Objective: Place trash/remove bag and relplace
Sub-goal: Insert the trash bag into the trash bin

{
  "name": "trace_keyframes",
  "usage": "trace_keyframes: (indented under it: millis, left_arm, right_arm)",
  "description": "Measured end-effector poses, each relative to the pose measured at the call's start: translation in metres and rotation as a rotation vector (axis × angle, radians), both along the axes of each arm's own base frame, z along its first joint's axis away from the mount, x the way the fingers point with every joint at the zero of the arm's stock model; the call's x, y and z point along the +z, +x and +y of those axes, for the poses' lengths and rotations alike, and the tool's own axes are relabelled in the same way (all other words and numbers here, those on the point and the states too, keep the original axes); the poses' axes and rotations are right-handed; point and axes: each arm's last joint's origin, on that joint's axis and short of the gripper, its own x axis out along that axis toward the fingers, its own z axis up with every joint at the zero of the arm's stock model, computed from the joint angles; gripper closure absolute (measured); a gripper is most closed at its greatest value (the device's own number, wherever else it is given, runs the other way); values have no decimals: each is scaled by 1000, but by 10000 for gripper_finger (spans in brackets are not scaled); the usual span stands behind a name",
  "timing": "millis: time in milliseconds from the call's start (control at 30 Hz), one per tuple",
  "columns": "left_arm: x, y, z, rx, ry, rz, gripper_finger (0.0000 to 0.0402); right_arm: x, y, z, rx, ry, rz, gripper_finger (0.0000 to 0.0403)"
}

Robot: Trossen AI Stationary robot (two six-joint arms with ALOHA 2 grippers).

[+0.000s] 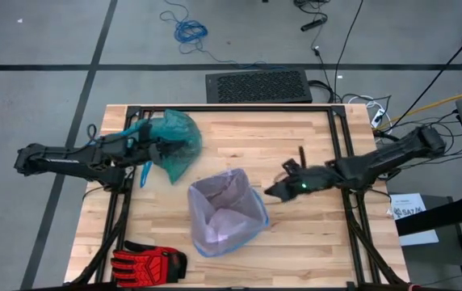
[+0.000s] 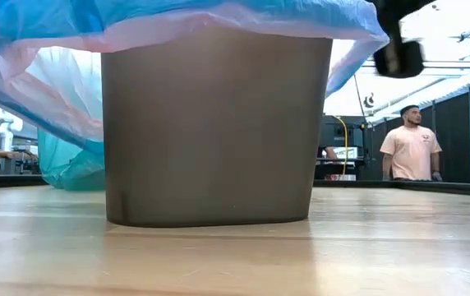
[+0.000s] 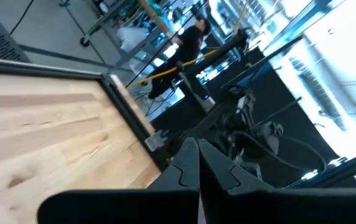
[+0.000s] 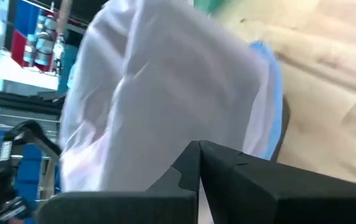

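- You have one bin (image 1: pixel 224 212) on the bench (image 1: pixel 296 145), lined with one pale lilac bag (image 1: pixel 215 194).
- One teal-green bag (image 1: pixel 174 141) lies bunched near the bench's far left, beside your left end effector (image 1: pixel 152 150), fingers closed.
- Your right end effector (image 1: pixel 273 191), fingers pressed together and empty, sits just beside the bin.
- One red-and-black glove (image 1: pixel 149 262) lies at the near edge.
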Motion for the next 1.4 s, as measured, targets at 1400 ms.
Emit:
trace_keyframes:
  millis: [1400]
  left_arm:
    - [-8,-7,-1,-40,-8,90,402]
  right_arm:
    - [-43,18,100,67,-392,-135,403]
